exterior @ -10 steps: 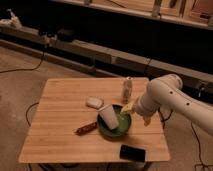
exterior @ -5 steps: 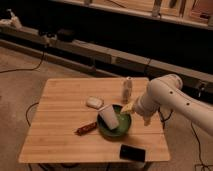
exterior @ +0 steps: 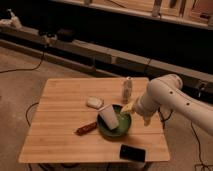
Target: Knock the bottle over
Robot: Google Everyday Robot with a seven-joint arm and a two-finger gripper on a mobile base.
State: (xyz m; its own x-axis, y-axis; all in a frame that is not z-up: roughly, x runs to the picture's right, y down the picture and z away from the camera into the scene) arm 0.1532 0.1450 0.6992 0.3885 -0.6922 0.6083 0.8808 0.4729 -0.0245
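The bottle (exterior: 128,89) is small, slim and pale, with a whitish cap. It stands upright near the far right part of the wooden table (exterior: 60,115). My white arm reaches in from the right. Its gripper (exterior: 129,107) has a yellowish tip and hangs just in front of and below the bottle, over the right rim of a green bowl (exterior: 117,131). The gripper is close to the bottle, and I cannot tell whether they touch.
A white paper cup (exterior: 107,117) lies tilted in the green bowl. A small white object (exterior: 94,102) lies left of the bottle. A reddish-brown bar (exterior: 86,128) lies left of the bowl. A black phone (exterior: 132,153) lies at the front edge. A white spray bottle (exterior: 15,20) stands far off at the back left.
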